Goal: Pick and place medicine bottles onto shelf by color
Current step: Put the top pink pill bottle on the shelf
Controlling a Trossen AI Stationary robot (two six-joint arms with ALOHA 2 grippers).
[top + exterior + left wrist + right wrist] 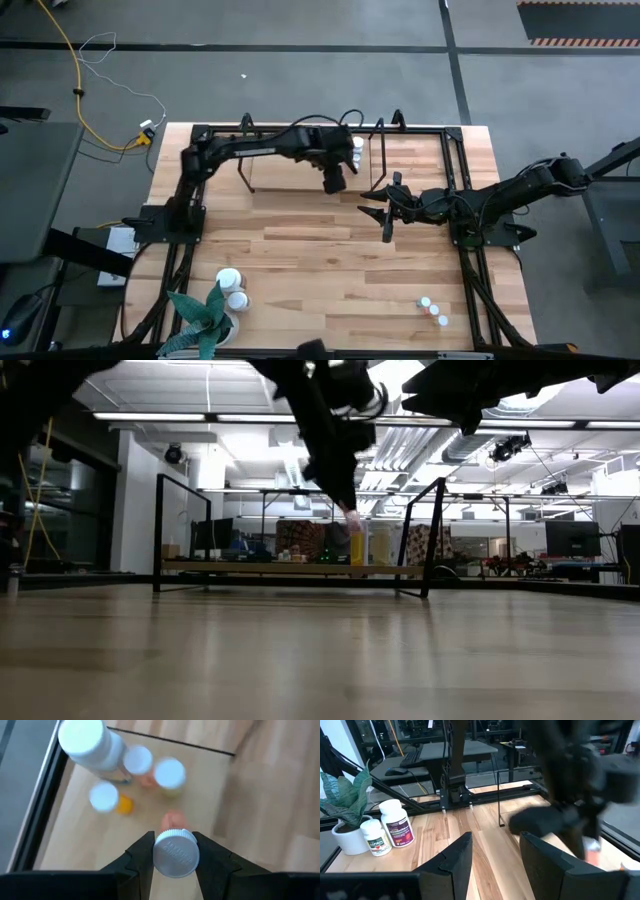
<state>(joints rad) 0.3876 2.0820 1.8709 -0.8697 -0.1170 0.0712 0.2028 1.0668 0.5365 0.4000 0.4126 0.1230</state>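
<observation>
White-capped bottle (175, 853) clamped in my left end effector (175, 862), above the shelf (300, 172), upper centre of the high view, bottles (135, 765) crowded just beyond. Risk: lowering could clip a neighbour and topple it. Right end effector (495, 857) open, empty, centre-right over the surface (330, 260).

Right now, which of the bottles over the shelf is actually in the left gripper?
The small white-capped bottle, clamped at its cap between the left gripper fingers above the shelf. The other four stand free on the board beyond it.
</observation>
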